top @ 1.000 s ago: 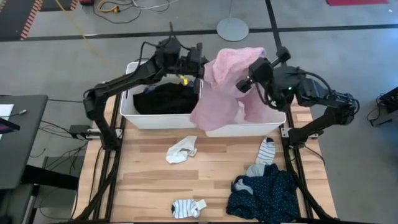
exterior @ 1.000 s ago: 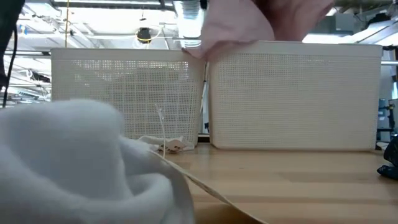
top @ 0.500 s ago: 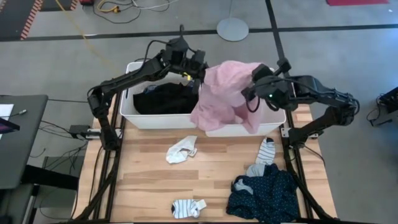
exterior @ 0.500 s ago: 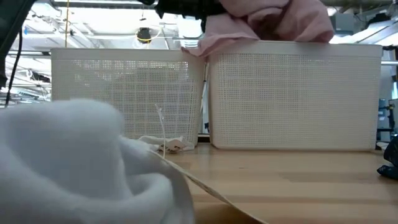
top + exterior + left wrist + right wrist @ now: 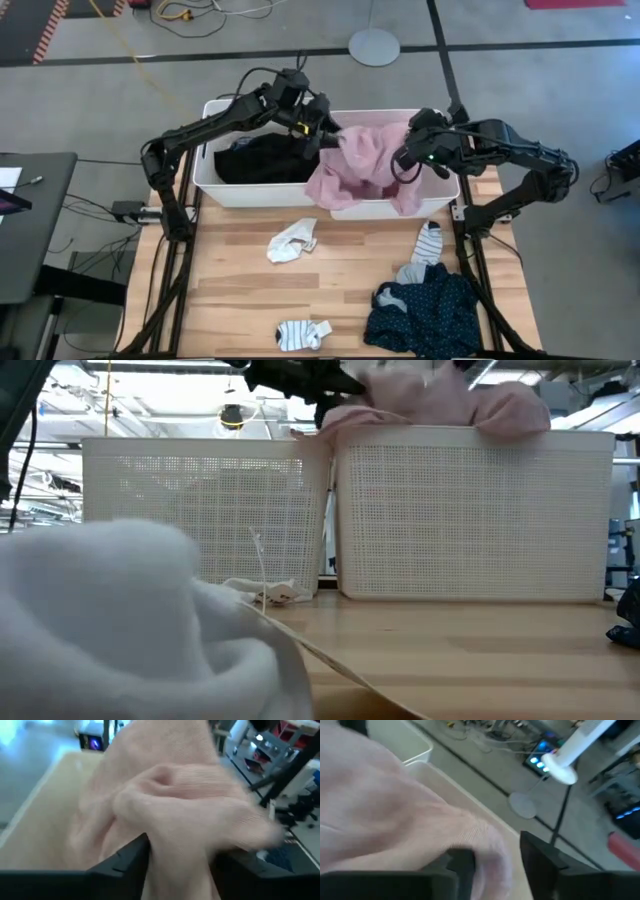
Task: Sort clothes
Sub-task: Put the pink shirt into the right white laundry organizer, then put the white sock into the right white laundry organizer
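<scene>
The pink top [image 5: 362, 165] is stretched crosswise between the two arms, its long axis running left to right over the right bin [image 5: 440, 195], with loose folds spilling over that bin's front rim toward the surface [image 5: 340, 270]. The left claw [image 5: 326, 136] is opening to let go of the top's left end; the right claw [image 5: 408, 158] is opening to let go of its right end, though cloth hides the fingers there. The left bin [image 5: 205, 170] holds a black top [image 5: 265, 160]. Socks [image 5: 292, 240] and a navy dotted piece [image 5: 430, 315] lie on the surface.
</scene>
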